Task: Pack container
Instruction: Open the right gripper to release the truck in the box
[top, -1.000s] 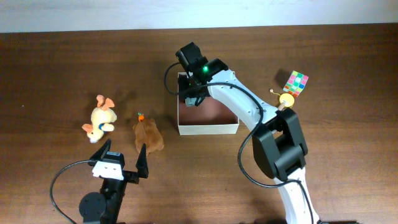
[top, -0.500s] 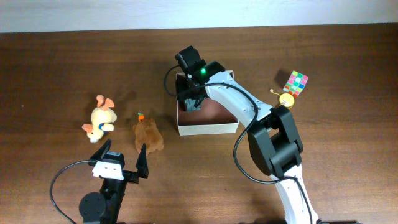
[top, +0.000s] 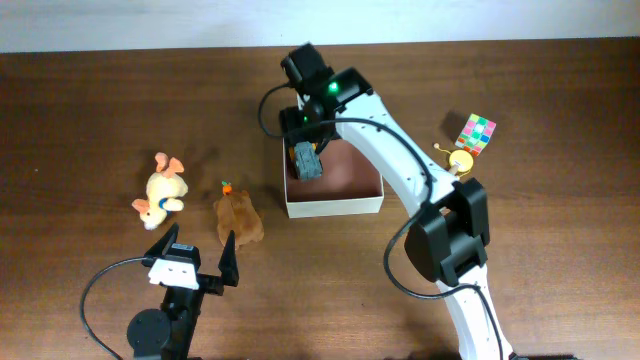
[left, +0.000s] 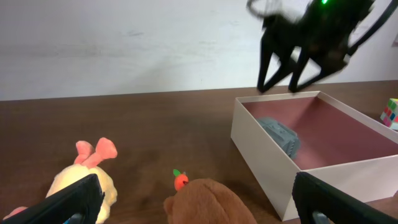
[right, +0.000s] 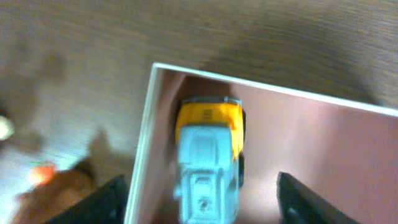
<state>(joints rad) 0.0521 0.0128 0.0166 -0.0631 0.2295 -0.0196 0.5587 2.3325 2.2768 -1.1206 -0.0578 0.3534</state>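
Container (top: 335, 206) noted near the middle of the bench (top: 100, 100): square, shallow, lidless, with thin white walls and a dull pinkish-brown inside; the walls are seen standing straight in the left wrist view. One grey and yellow toy truck (top: 306, 160) is found lying inside, close against the wall on the plush-toy side, towards the far corner, with the rest of the floor bare. The right end effector (left: 277, 87) is held above that corner, fingers spread and clear of the truck, nothing gripped. The left end effector (top: 195, 255) is at the near edge of the bench, fingers wide apart, empty, and pointed towards a brown plush toy (top: 238, 218) just beside the container. A cream plush toy (top: 162, 190) is seen further left. A coloured cube (top: 476, 131) and a small yellow toy (top: 460, 158) lie well right of the container.
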